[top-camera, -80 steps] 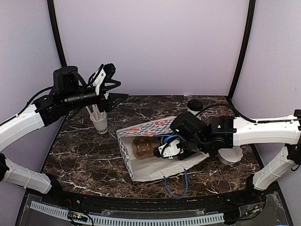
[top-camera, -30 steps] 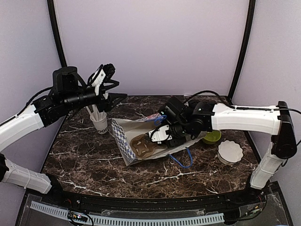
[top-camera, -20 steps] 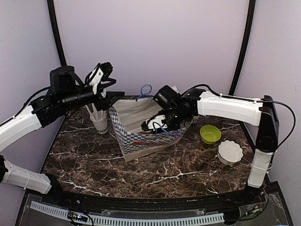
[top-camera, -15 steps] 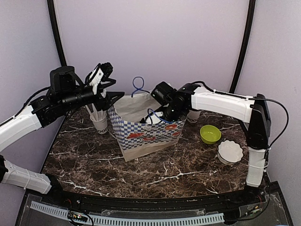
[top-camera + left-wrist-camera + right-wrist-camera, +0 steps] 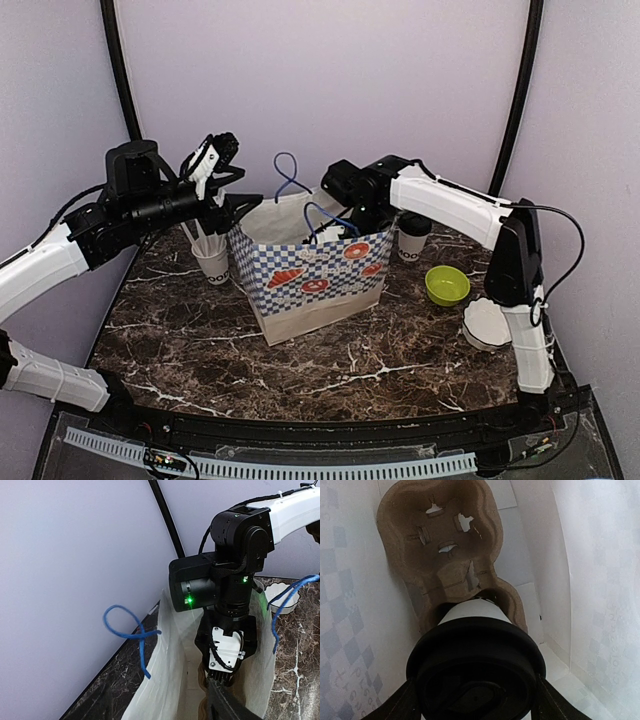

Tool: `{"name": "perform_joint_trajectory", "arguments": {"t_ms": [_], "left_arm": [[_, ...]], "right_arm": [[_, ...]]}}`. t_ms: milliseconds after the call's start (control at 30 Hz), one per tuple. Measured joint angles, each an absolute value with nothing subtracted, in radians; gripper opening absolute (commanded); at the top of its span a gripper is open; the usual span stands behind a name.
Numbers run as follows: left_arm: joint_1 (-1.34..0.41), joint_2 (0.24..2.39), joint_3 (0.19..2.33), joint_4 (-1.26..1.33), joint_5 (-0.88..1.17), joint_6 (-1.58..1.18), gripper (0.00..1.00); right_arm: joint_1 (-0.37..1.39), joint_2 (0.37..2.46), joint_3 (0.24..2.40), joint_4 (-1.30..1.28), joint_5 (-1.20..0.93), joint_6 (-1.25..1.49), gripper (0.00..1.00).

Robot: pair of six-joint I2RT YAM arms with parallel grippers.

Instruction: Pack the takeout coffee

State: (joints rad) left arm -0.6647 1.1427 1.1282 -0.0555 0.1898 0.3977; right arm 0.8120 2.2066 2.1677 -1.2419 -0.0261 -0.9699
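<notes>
The right arm (image 5: 450, 205) is arching up and over from the far right. Its wrist is bending so the right tool (image 5: 475, 702) is pointing straight down into the bag (image 5: 320, 270). The left arm (image 5: 60, 255) is hanging raised on the left, its left tool (image 5: 250, 187) sitting open and empty just beside the bag's rim.

The bag is paper, blue-and-white checks outside and plain white inside, with blue cord handles. It's standing upright on the dark marble tabletop (image 5: 200, 340).

The right tool is clamping a cup (image 5: 475, 630) that has a white paper wall and a round black lid, fingers (image 5: 407, 702) pressing either side up by the lid. The cup's base is sitting at the near pocket of a brown molded-pulp carrier (image 5: 445, 545) in the bag's bottom; can't tell if it's fully seated.

The second cup (image 5: 411, 238) is standing on the tabletop just behind the bag's right end.
</notes>
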Motion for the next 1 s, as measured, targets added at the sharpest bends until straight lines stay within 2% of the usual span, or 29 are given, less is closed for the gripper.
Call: {"name": "perform_joint_trajectory", "arguments": {"t_ms": [467,1000], "left_arm": [[-0.650,1.144,1.123,-0.054,0.240,0.389,0.66],[-0.650,1.153,1.111,-0.050,0.255,0.385,0.66]], "right_arm": [[0.873,2.037,1.921,-1.328,-0.038,-1.006,0.46],[0.831,2.057,1.932,-1.345,-0.108,-0.989,0.45]]}}
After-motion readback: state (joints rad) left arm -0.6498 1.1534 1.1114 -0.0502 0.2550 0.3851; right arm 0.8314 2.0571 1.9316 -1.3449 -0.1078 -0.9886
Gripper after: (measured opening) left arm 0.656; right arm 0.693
